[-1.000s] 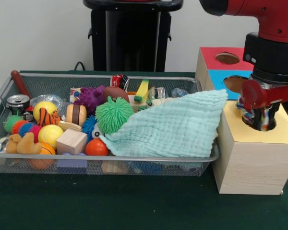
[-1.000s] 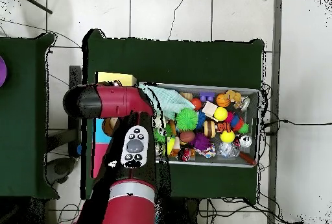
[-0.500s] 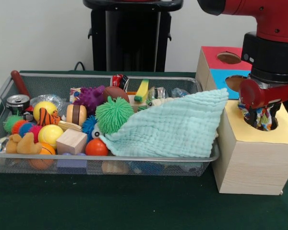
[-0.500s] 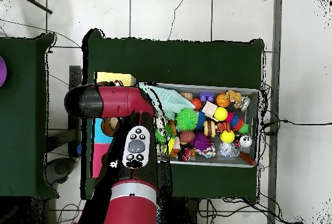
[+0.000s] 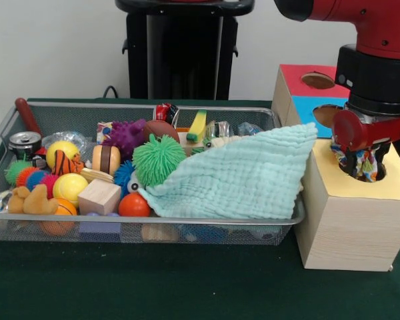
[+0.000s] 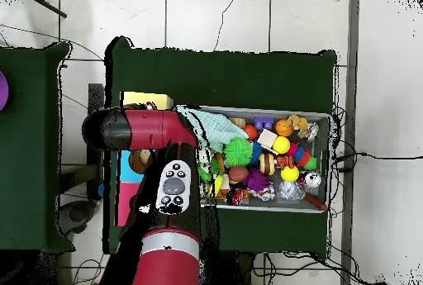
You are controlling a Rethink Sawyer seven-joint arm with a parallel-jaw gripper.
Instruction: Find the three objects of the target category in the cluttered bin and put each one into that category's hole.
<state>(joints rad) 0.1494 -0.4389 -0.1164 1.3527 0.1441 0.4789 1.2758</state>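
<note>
Over the yellow-topped box (image 5: pixel 352 213) | gripper (image 5: pixel 361 163) releasing confetti-print wrapper (image 5: pixel 360 162) | hole (image 5: pixel 364 171) directly beneath, wrapper hanging at its mouth | bin (image 5: pixel 187 220) off beside the box | release under way, by my guess.

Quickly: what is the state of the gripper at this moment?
Gripper: open, releasing the confetti-print wrapper, over the hole of the yellow-topped box.

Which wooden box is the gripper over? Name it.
The yellow-topped box, nearest the camera in the front view: the gripper sits at its hole with a confetti wrapper; red and blue tops lie behind.
</note>
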